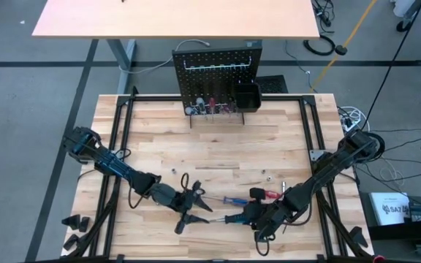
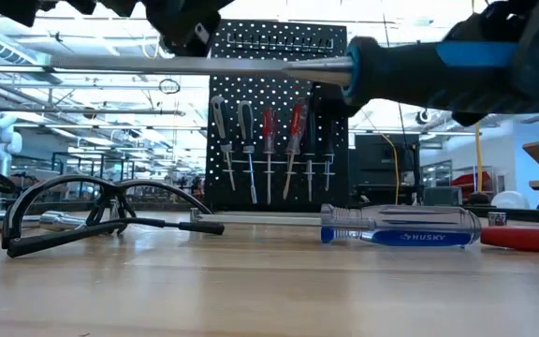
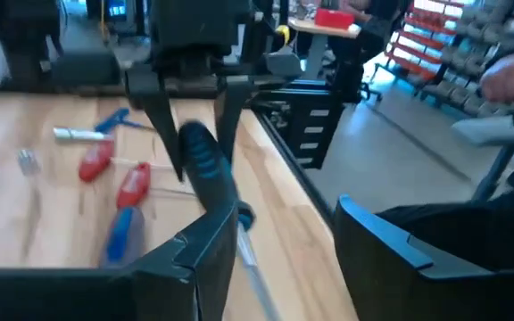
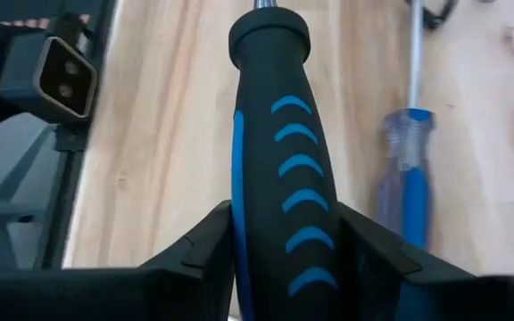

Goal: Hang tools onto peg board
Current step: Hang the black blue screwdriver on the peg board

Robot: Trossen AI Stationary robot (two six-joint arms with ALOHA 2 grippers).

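Right wrist view: right tool (image 4: 279, 259) pinching black and blue screwdriver handle (image 4: 279, 160).

Handle pressed between both dark fingers (image 4: 205, 251), steel shaft (image 2: 185, 65) pointing away, held level above counter (image 1: 218, 150) near its front edge. Left tool (image 1: 190, 207) just opposite, fingers spread wide on either side of shaft tip, not closed on it. Below on counter: clear and blue screwdriver (image 2: 400, 226), red-handled screwdriver (image 1: 270, 194) beside it, black-framed glasses near left arm, small silver bits (image 1: 267, 175) farther toward middle. Peg board (image 1: 216, 79) upright at far edge of counter, several screwdrivers (image 2: 268, 150) hanging on hooks, small black bin (image 1: 247, 96) fixed at its right side.
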